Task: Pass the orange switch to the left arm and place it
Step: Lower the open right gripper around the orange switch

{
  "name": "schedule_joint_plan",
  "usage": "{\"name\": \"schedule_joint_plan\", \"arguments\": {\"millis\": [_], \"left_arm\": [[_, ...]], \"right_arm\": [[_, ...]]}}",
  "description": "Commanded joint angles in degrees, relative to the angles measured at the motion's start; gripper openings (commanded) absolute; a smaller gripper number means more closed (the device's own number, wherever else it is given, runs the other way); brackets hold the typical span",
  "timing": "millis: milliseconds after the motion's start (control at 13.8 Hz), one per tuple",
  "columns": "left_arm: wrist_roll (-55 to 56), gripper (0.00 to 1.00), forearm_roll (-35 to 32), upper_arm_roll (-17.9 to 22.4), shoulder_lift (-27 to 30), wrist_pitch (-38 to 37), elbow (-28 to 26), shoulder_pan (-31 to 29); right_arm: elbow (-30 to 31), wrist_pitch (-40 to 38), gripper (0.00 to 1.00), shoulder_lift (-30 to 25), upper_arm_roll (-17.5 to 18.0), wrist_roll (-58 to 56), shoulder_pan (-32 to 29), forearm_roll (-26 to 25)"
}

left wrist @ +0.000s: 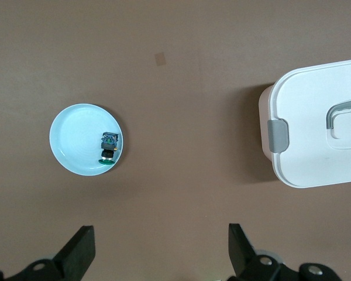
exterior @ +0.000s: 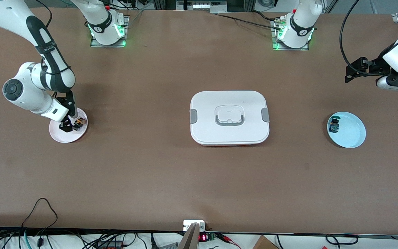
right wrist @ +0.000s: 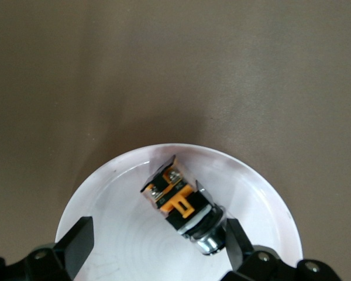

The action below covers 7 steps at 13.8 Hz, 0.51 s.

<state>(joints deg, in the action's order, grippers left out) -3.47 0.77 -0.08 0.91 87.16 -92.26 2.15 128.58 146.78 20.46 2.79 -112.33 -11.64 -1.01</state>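
From the right arm's end of the worktop [exterior: 150, 180], I have the right pincer [exterior: 70, 125] down low over the pink plate [exterior: 58, 134], its fingers [right wrist: 75, 240] spread wide and holding nothing. The orange switch [right wrist: 176, 202] lies on its side on that plate, between the two fingers, one of which stands just beside its metal collar. I judge the switch light and rigid: a hard plastic block with screw terminals at one end and a round, shiny neck at the other. The neck looks slippery and could roll or squirt out of a pinch, so I would close on the flat sides of the black-and-orange body instead. The plate is smooth, so a glancing touch may skate the part away. In the middle of the worktop sits the white box [exterior: 229, 117] with its grey latches, lid on, squarely between the two plates; any handover has to pass above or around it. Toward the left arm's end lies the blue plate [exterior: 351, 133] with a green-capped switch [exterior: 334, 125] on it. The left pincer [left wrist: 158, 249] waits high up there, fingers fully apart and empty.
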Motion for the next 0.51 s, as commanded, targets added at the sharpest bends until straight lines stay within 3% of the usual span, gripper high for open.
{"name": "schedule_joint_plan", "arguments": {"millis": [0, 436], "left_arm": [[-0.14, 1.00, 0.55, -0.01, -0.03, -0.85, 0.59, -0.30], [-0.14, 1.00, 0.55, -0.01, -0.03, -0.85, 0.59, -0.30]], "right_arm": [[-0.52, -1.66, 1.00, 0.03, 0.46, 2.36, -1.45, 4.68], [-4.21, -13.26, 1.00, -2.00, 0.19, 25.54, -2.42, 5.49]]}}
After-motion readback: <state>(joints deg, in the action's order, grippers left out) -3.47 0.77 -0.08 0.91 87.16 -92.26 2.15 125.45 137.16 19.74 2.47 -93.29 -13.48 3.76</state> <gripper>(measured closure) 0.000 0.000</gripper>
